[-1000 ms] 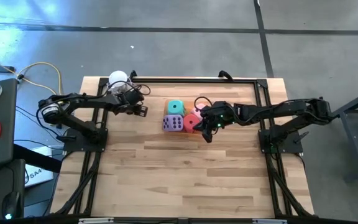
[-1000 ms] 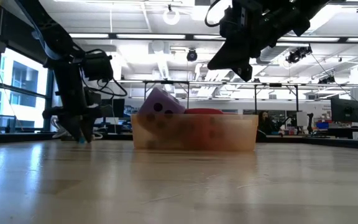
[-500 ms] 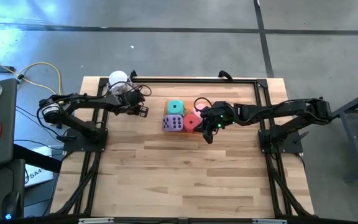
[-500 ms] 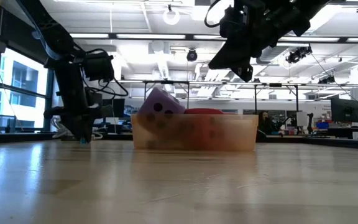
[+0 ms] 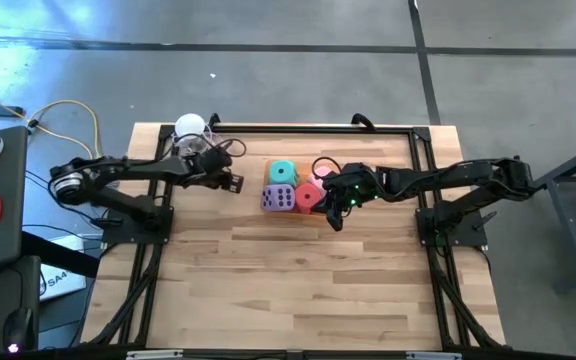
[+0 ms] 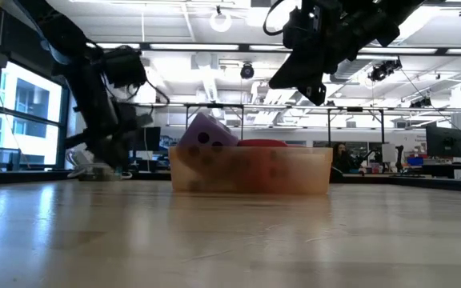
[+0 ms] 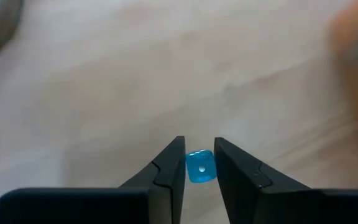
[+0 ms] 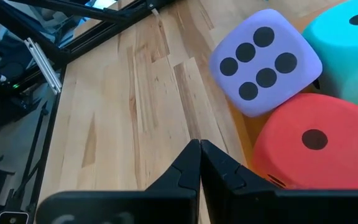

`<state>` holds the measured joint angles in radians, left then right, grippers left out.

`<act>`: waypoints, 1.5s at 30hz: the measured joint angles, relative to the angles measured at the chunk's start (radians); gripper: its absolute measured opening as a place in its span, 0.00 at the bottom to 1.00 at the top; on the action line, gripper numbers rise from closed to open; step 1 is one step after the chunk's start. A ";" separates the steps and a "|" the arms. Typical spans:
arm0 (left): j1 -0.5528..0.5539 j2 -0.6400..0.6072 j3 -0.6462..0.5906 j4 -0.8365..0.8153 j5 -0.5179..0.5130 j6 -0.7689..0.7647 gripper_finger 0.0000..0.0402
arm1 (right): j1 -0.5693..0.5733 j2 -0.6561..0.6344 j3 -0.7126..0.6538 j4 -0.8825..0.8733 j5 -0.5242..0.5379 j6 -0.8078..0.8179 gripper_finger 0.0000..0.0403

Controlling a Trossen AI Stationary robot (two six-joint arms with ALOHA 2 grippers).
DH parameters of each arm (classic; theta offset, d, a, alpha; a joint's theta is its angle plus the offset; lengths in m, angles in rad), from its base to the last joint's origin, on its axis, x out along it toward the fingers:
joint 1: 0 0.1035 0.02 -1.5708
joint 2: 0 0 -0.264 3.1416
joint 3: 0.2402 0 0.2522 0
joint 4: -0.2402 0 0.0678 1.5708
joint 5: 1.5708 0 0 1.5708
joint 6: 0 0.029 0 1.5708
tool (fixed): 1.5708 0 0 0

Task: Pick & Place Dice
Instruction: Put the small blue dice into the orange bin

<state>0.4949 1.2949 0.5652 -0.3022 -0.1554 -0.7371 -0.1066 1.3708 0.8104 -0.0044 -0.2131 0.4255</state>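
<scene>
Our left hand [image 7: 199,163] pinches 1 tiny blue die [image 7: 199,168] by its fingertips; it could squirt out. Our right hand [image 8: 200,151] hangs shut, empty.

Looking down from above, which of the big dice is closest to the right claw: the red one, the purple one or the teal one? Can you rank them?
From the right gripper, in the high view:
1. Red die, right beside it in the orange tray.
2. Purple die, on the tray's left side.
3. Teal die, at the tray's far edge.
</scene>
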 joint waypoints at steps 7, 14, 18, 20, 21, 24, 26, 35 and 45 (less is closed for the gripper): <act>-0.058 -0.128 0.002 0.286 0.048 0.059 0.19 | 0.000 0.000 0.000 0.013 0.000 0.013 0.00; -0.089 -0.133 0.016 0.752 0.153 0.089 0.19 | 0.000 0.000 0.000 0.040 0.003 0.016 0.00; -0.090 -0.112 0.063 0.783 0.207 0.094 0.19 | 0.000 -0.006 0.000 0.036 0.004 0.024 0.00; -0.106 -0.081 0.099 0.783 0.230 0.094 0.19 | 0.000 -0.019 0.000 0.033 0.008 0.026 0.00; -0.121 -0.059 0.123 0.783 0.231 0.095 0.19 | 0.003 -0.028 0.000 0.034 0.019 0.027 0.00; -0.168 0.024 0.200 0.784 0.241 0.137 0.19 | 0.011 -0.067 0.000 0.008 0.077 0.024 0.00; -0.191 0.077 0.244 0.782 0.265 0.170 0.19 | 0.016 -0.097 0.000 0.001 0.108 0.018 0.00; -0.202 0.268 0.335 0.782 0.335 0.189 0.19 | 0.023 -0.234 0.000 -0.100 0.221 0.007 0.00; -0.202 0.340 0.336 0.870 0.343 0.189 0.19 | 0.065 -0.207 0.000 -0.169 0.271 0.013 0.00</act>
<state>0.2928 1.6352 0.9011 0.5677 0.1880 -0.5485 -0.0419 1.1635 0.8104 -0.1734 0.0581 0.4385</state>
